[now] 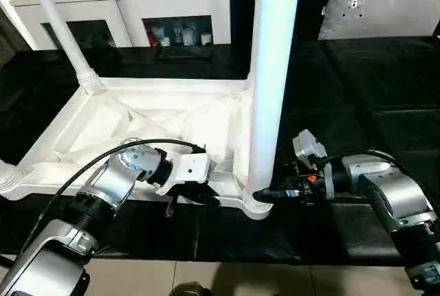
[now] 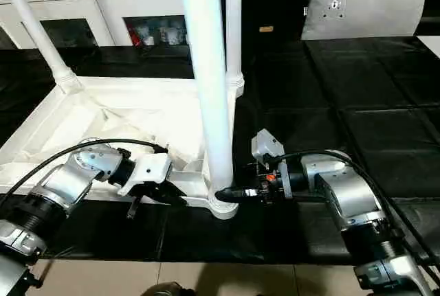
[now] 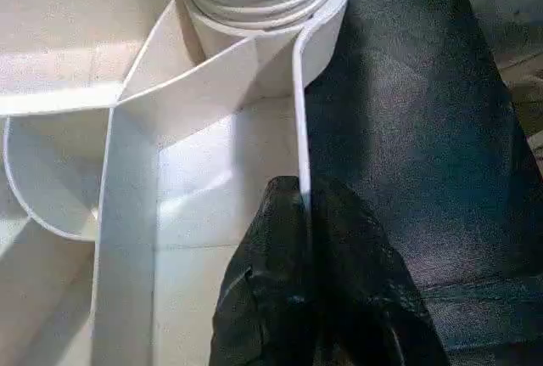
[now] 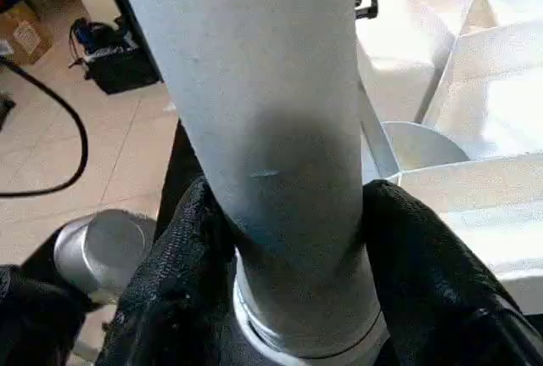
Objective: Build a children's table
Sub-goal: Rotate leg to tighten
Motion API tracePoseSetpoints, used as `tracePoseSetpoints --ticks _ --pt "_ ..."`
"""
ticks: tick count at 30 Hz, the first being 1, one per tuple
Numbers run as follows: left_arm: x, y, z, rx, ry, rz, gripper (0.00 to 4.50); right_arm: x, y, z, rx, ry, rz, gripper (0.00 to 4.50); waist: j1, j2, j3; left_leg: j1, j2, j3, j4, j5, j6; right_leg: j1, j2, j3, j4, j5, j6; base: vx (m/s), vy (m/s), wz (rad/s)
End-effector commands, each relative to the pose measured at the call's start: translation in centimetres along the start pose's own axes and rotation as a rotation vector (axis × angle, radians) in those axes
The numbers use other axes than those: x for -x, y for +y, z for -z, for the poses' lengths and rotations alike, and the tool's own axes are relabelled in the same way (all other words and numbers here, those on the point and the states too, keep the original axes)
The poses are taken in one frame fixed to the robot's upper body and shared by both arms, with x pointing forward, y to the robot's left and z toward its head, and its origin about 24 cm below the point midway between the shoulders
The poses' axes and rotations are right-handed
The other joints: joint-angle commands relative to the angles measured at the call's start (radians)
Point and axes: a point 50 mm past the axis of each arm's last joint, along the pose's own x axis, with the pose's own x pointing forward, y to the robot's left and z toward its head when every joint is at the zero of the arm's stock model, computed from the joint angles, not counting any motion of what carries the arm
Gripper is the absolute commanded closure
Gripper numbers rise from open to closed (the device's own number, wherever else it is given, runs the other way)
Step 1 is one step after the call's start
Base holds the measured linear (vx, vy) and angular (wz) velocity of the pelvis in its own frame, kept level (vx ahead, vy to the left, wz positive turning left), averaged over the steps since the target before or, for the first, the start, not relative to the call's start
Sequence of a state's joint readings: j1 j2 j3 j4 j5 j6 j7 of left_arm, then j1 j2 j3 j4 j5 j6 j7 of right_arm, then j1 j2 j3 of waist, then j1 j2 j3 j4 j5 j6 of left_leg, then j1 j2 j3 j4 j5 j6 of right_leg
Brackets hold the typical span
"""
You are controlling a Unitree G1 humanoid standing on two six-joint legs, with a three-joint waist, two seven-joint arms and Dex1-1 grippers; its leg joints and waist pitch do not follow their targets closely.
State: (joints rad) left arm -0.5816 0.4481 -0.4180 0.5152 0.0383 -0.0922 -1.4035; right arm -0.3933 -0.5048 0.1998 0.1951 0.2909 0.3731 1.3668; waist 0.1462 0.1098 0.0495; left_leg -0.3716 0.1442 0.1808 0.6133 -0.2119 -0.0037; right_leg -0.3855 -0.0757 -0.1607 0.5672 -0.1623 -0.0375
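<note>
Tabletop (image 1: 130, 121): lies upside down on the black mat (image 1: 357, 83), ribbed underside up; its long axis runs across the view, left to right.
Near leg (image 1: 271, 69): stands upright, seated in the near right corner socket (image 1: 253, 205).
Other legs: 1 at the far left corner (image 1: 58, 25), leaning slightly left; 1 upright at the far right corner (image 2: 234, 21).
Left gripper (image 3: 304, 213): fingers pinched together on the tabletop's thin front rim (image 3: 299, 103), close beside the near right socket.
Right gripper (image 4: 288, 213): fingers either side of the near leg's base, both pads (image 4: 191, 239) against the tube just above the socket.
Cabinet (image 1: 172, 31): glass-fronted, small jars and cups inside.
Grey cushion (image 1: 381, 7): upright at the mat's far right side.
</note>
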Motion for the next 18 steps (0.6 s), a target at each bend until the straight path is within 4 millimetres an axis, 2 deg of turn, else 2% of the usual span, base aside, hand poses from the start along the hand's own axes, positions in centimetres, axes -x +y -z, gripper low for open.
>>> tracePoseSetpoints --ticks 1,4,6,9,10,12,14,16,18 --pt "-0.5 0.4 -1.5 -0.038 -0.050 -0.020 4.50 -1.3 0.6 -0.6 -0.021 -0.054 -0.030 2.51 -0.006 -0.018 -0.076 0.014 0.116 -0.051 -0.070 -0.133 0.079 0.047 -0.120 0.085 -0.065 -0.307 -0.093 0.000 0.000 0.00" --pt "-0.7 0.7 -1.8 -0.010 -0.072 -0.049 4.50 -1.8 0.6 -0.7 -0.031 -0.065 0.004 2.51 -0.009 -0.018 -0.071 0.015 0.113 -0.051 -0.072 -0.161 0.062 0.046 -0.121 0.084 -0.073 -0.358 -0.085 0.000 0.000 0.00" --pt "-1.4 1.4 -2.5 0.038 -0.104 -0.108 4.50 -2.9 -0.1 -1.0 -0.058 -0.079 0.135 2.51 -0.013 -0.018 -0.066 0.018 0.106 -0.049 -0.072 -0.189 0.048 0.045 -0.120 0.081 -0.084 -0.425 -0.067 0.000 0.000 0.00" --pt "-2.6 2.6 -3.5 0.117 -0.137 -0.227 4.50 -4.2 -1.5 -1.3 -0.127 -0.099 0.345 2.51 -0.037 -0.013 -0.062 0.022 0.103 -0.056 -0.077 -0.224 0.011 0.046 -0.117 0.073 -0.093 -0.489 -0.045 0.000 0.000 0.00" --pt "-2.7 2.8 -3.6 0.128 -0.137 -0.251 4.50 -4.4 -1.6 -1.3 -0.135 -0.100 0.374 2.51 -0.054 -0.014 -0.058 0.024 0.098 -0.059 -0.076 -0.251 -0.001 0.044 -0.114 0.066 -0.101 -0.512 -0.035 0.000 0.000 0.00" --pt "-3.2 3.4 -3.9 0.157 -0.136 -0.316 4.50 -4.9 -2.0 -1.3 -0.175 -0.102 0.449 2.51 -0.072 -0.014 -0.060 0.020 0.097 -0.062 -0.076 -0.263 0.002 0.050 -0.117 0.065 -0.102 -0.505 -0.025 0.000 0.000 0.00" --pt "-3.8 4.5 -4.3 0.220 -0.119 -0.438 4.50 -5.7 -2.7 -1.2 -0.217 -0.090 0.587 2.51 -0.094 -0.007 -0.066 0.016 0.096 -0.064 -0.075 -0.248 0.007 0.051 -0.116 0.069 -0.095 -0.435 -0.044 0.000 0.000 0.00" --pt "-4.1 5.0 -4.6 0.250 -0.114 -0.510 4.50 -6.2 -3.2 -1.2 -0.242 -0.095 0.672 2.51 -0.102 -0.010 -0.066 0.009 0.091 -0.061 -0.074 -0.218 0.019 0.054 -0.117 0.071 -0.092 -0.398 -0.058 0.000 0.000 0.00" --pt "-4.4 5.3 -4.8 0.267 -0.110 -0.556 4.50 -6.7 -3.4 -1.3 -0.262 -0.113 0.721 2.51 -0.105 -0.010 -0.069 0.009 0.086 -0.057 -0.069 -0.190 0.035 0.054 -0.118 0.073 -0.092 -0.386 -0.064 0.000 0.000 0.00"
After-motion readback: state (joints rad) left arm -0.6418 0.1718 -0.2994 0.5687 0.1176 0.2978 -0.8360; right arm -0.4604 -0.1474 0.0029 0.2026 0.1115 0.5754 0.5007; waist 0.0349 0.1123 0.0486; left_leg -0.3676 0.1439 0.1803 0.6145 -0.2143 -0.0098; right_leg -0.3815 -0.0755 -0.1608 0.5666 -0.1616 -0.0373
